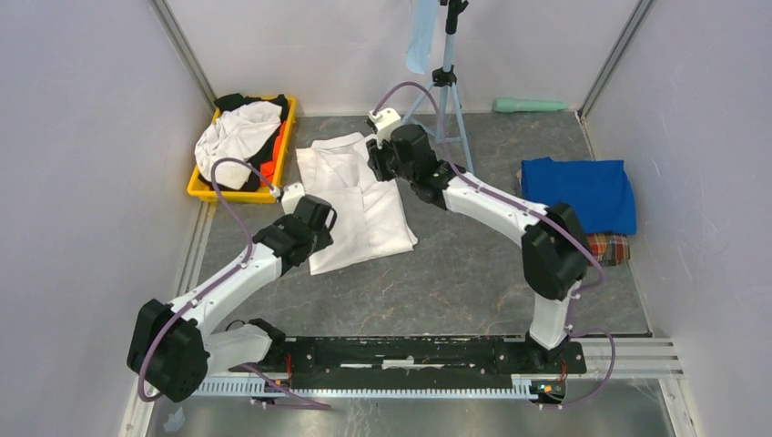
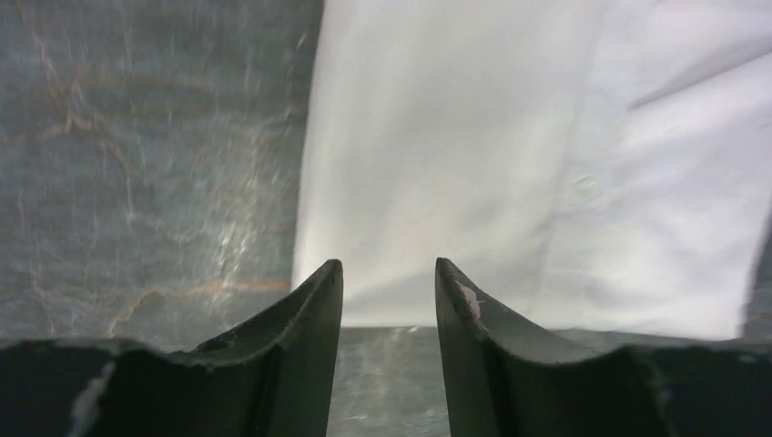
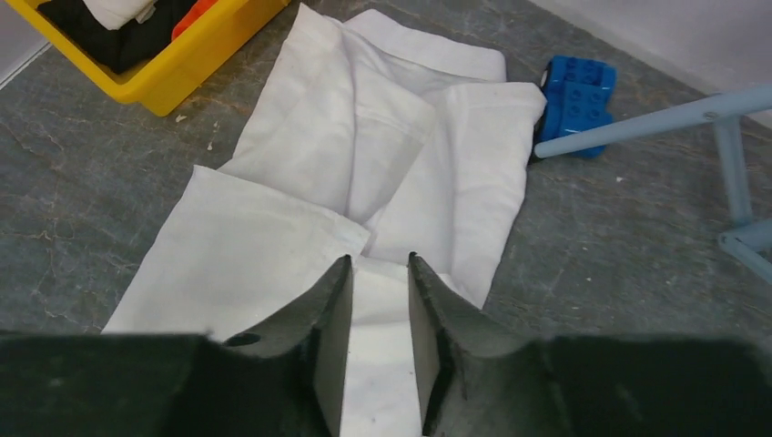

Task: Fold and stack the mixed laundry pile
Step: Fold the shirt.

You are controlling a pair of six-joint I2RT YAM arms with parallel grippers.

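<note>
Grey marbled bench point(image 1: 473, 273) carries a partly folded white shirt point(image 1: 355, 196) at its middle, the left pincer point(image 2: 389, 273) apart and empty at its left edge, the right pincer point(image 3: 380, 269) apart over its far-right part, so the next move likely needs both to clamp an edge for another fold.

White arms point(image 1: 238, 271) carry black joints point(image 1: 546, 250) and purple cables point(image 1: 408, 84).

No readable text, label or number — nothing legible on anything.
</note>
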